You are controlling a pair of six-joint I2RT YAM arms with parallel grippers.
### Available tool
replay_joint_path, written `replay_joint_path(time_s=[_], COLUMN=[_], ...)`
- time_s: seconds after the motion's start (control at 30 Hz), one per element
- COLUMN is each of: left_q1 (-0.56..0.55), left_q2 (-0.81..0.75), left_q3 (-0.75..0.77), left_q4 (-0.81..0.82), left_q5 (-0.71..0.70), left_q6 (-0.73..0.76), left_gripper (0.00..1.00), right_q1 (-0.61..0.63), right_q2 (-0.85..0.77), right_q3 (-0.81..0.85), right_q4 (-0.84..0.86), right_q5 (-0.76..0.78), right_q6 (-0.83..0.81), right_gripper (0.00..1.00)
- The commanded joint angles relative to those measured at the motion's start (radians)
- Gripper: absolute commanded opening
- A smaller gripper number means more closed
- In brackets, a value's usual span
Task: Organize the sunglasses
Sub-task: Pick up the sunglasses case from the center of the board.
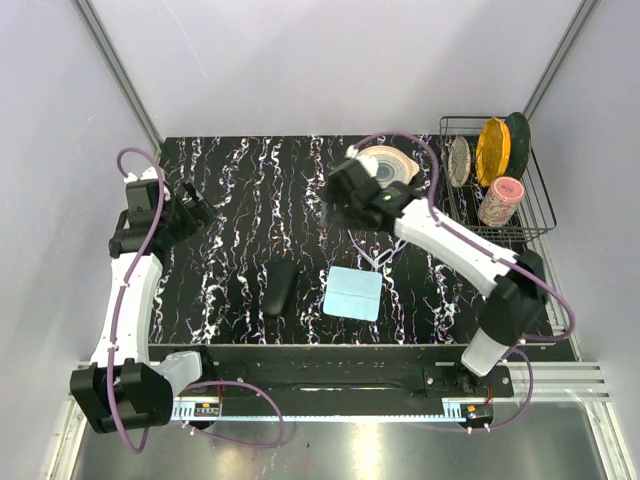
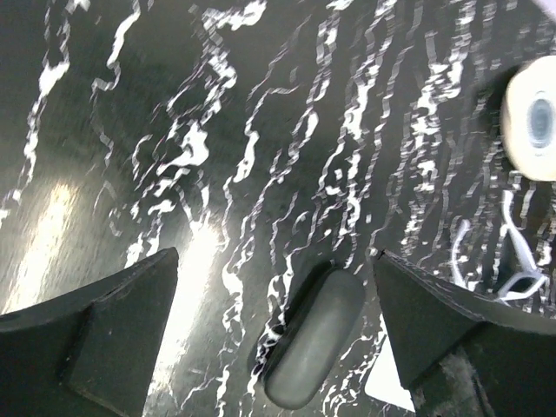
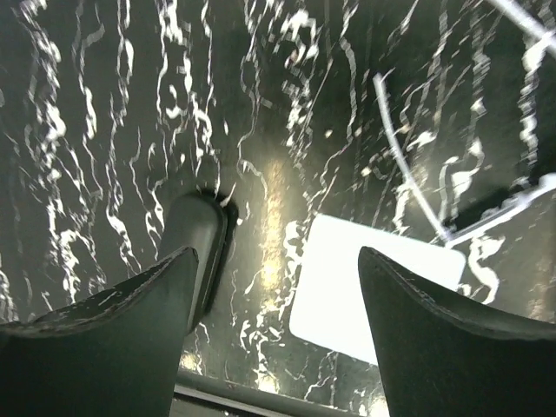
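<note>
The sunglasses (image 1: 385,258) lay on the dark marbled surface (image 1: 240,200), just past the far right corner of the light blue cloth (image 1: 353,293) and partly under the right arm in the top view; the right wrist view showed only their thin pale lines (image 3: 408,169) to the right of the cloth (image 3: 365,287). The closed black case (image 1: 277,287) sat left of the cloth and apart from it. The right end effector (image 3: 276,256) hung above the gap between case and cloth with its jaws apart and nothing between them. The left end effector (image 2: 274,261) stood wide open and empty at the left side, looking toward the case (image 2: 314,347), with the glasses (image 2: 521,280) at the edge of its view. Judging by the wire-thin frame, the pair was probably very light, springy and easy to bend, with smooth lenses likely to smear or slip. The bridge or the thicker front rim seemed the safer hold, pinched gently, rather than a folding arm, which could swing or flex away.
</note>
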State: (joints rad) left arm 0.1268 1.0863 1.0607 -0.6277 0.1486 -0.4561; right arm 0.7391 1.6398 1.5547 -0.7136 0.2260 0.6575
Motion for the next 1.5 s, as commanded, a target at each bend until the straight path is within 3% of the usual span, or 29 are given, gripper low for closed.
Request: replay_joint_path(time_s=[0.0, 0.13, 0.3, 0.73, 1.0, 1.33, 1.47], left_q1=[0.004, 0.004, 0.004, 0.002, 0.002, 0.004, 0.004], left_q2=[-0.017, -0.006, -0.014, -0.063, -0.083, -0.065, -0.066], left_q3=[-0.057, -0.076, -0.120, -0.228, -0.260, -0.285, -0.283], left_q4=[-0.049, -0.075, -0.061, 0.011, 0.025, 0.031, 0.033], left_q5=[-0.135, -0.188, -0.262, -0.254, -0.271, -0.271, -0.276], left_q6=[-0.073, -0.085, -0.110, -0.107, -0.138, -0.131, -0.128], left_gripper=[0.99, 0.99, 0.99, 0.99, 0.99, 0.99, 0.99], right_q1=[0.144, 0.250, 0.313, 0.313, 0.315, 0.313, 0.313], right_q2=[0.110, 0.318, 0.446, 0.693, 0.888, 0.899, 0.894], right_q3=[0.128, 0.292, 0.384, 0.625, 0.883, 0.806, 0.783], right_q4=[-0.083, -0.207, -0.297, -0.359, -0.658, -0.609, -0.600], right_q5=[0.161, 0.161, 0.197, 0.207, 0.159, 0.130, 0.122], right_q6=[0.108, 0.209, 0.372, 0.519, 0.626, 0.603, 0.596], right_gripper=[0.82, 0.86, 1.00, 1.00, 1.00, 0.99, 0.90])
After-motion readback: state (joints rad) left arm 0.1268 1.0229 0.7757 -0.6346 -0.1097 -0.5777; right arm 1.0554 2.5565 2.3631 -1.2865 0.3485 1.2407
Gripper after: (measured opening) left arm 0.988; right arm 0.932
